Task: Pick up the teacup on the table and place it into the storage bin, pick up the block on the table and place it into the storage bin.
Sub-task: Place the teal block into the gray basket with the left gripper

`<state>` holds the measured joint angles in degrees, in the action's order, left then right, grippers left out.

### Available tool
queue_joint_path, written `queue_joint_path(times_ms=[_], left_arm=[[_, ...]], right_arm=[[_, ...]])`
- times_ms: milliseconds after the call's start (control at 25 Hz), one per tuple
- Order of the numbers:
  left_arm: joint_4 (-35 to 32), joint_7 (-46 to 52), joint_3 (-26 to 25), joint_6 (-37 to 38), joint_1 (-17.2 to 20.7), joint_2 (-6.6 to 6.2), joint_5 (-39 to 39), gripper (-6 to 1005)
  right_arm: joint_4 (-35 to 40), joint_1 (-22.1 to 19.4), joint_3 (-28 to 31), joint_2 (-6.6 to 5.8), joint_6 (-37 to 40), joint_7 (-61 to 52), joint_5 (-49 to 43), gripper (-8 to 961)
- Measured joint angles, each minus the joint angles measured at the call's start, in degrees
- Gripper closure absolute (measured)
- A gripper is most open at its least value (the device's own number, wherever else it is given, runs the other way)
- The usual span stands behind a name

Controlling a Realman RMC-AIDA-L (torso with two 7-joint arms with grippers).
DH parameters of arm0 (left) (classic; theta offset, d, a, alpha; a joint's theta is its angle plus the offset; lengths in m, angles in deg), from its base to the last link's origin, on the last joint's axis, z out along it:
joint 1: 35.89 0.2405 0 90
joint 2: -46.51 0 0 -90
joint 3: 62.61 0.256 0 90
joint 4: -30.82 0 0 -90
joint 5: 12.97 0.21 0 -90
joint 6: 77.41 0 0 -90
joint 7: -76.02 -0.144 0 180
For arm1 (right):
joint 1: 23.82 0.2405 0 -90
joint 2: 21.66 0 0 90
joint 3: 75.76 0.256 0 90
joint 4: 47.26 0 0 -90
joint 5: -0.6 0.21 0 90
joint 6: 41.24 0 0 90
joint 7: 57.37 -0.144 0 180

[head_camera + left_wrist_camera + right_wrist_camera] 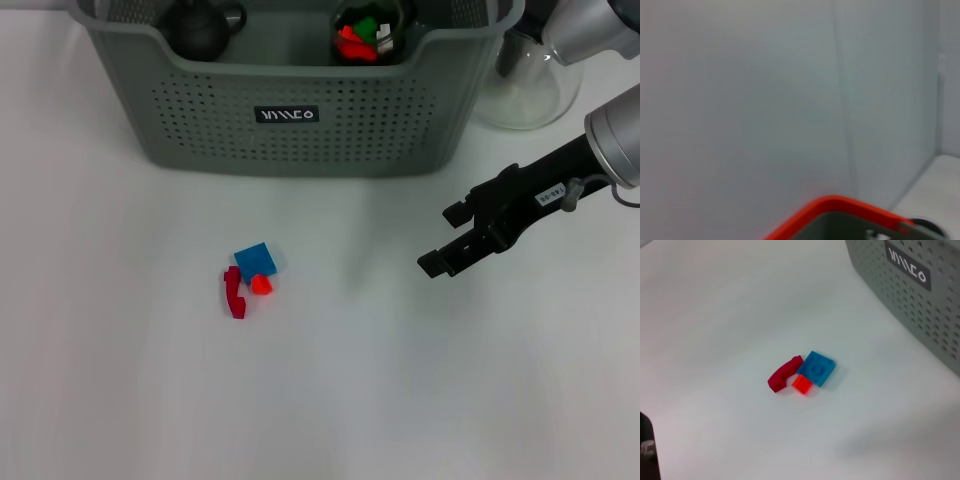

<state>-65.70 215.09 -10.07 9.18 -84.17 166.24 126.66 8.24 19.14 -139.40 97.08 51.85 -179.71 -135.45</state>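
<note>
The grey-green storage bin (300, 115) stands at the back of the table, and its perforated wall (910, 290) also shows in the right wrist view. Inside it sit a dark round pot (200, 28) and a dark teacup (368, 30) with red and green pieces in it. On the table in front lie a blue block (256, 259) (816, 368), a small orange block (261, 284) (802, 384) and a curved red block (234, 292) (784, 374), all touching. My right gripper (445, 240) hovers open and empty, well to the right of the blocks.
A clear glass pot (525, 85) stands to the right of the bin, behind my right arm. An orange-rimmed object (840, 220) shows in the left wrist view before a plain grey wall. White tabletop surrounds the blocks.
</note>
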Motion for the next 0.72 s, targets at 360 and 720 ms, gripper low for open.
queue_joint_path(times_ms=[360, 720], left_arm=[[29.83, -1.32, 0.16, -15.88, -7.15, -3.68, 2.54, 603], [39.72, -3.29, 3.06, -23.29, -10.23, -1.91, 2.26, 603]], right_arm=[[0.05, 0.3, -0.23, -0.17, 0.14, 0.21, 0.0, 7], [-0.21, 0.28, -0.52, -0.37, -0.08, 0.38, -0.09, 9]])
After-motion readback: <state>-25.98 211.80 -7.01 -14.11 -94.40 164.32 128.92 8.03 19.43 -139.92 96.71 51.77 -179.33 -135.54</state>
